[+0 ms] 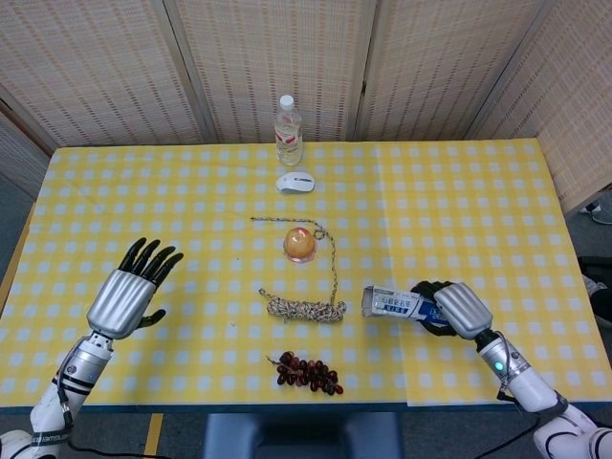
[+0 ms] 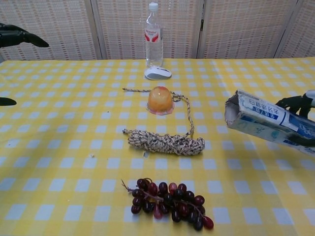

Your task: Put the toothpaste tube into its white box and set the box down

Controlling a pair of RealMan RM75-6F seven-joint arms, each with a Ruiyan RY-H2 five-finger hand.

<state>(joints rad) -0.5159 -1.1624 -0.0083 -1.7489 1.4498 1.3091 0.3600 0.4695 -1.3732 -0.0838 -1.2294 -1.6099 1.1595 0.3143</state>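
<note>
My right hand [image 1: 457, 308] grips the white toothpaste box [image 1: 397, 303] at the table's right front. The box [image 2: 268, 122] lies almost level, its open end pointing left, low over the cloth; I cannot tell whether it touches the table. The toothpaste tube itself does not show; the box's open end shows only its grey inside. Only dark fingertips [image 2: 294, 102] of the right hand show in the chest view. My left hand [image 1: 128, 295] hovers at the far left with fingers spread and nothing in it; its fingertips [image 2: 19, 38] show at the chest view's left edge.
A coiled rope [image 1: 304, 308] lies mid-table with a jelly cup [image 1: 300, 244] behind it. Dark grapes [image 1: 308, 373] sit near the front edge. A white mouse [image 1: 295, 182] and a water bottle [image 1: 288, 130] stand at the back centre. Yellow checked cloth [image 1: 478, 210] covers the table.
</note>
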